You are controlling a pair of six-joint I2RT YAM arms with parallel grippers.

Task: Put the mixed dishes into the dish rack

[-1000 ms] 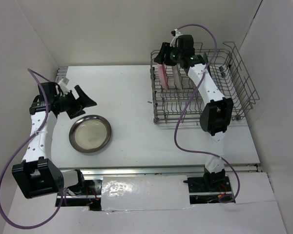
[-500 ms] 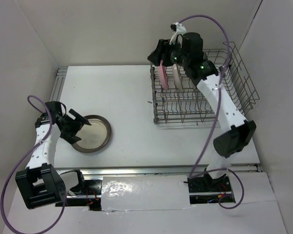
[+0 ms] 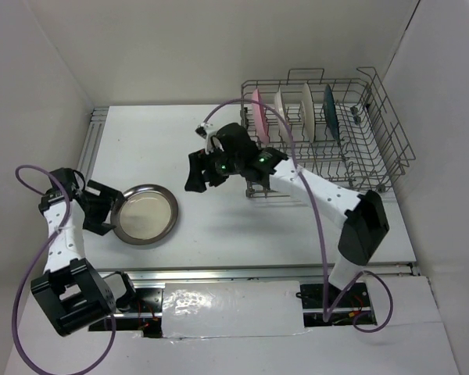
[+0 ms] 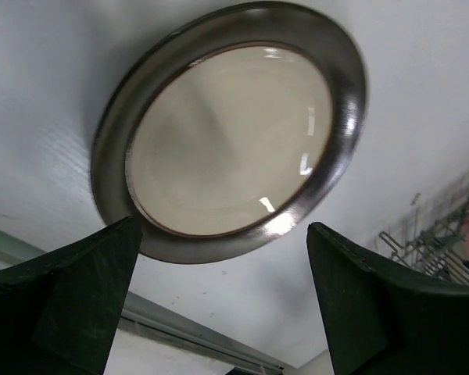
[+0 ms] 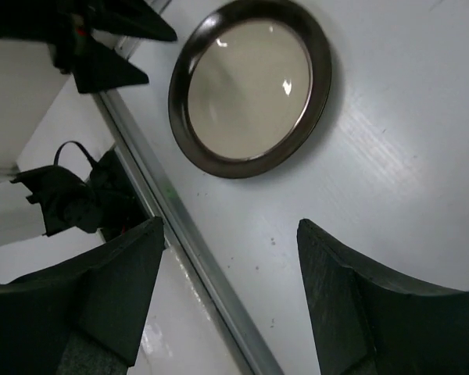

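The brown-rimmed cream plate (image 3: 144, 213) lies flat on the table at the left; it also shows in the left wrist view (image 4: 230, 137) and the right wrist view (image 5: 250, 86). My left gripper (image 3: 102, 208) is open and empty, just left of the plate's rim. My right gripper (image 3: 197, 172) is open and empty, above the table between the plate and the dish rack (image 3: 375, 148). In the rack, the pink plate (image 3: 259, 116), two cream-edged plates (image 3: 281, 115) and the dark teal plate (image 3: 329, 112) stand upright in the far tines.
A metal rail (image 3: 250, 271) runs along the table's near edge. White walls enclose the left, back and right sides. My right arm (image 3: 320, 191) stretches across in front of the rack.
My right gripper has left the rack and swung left and down over the table's middle. My left gripper has dropped to the plate's left rim. The plates in the rack are now uncovered.
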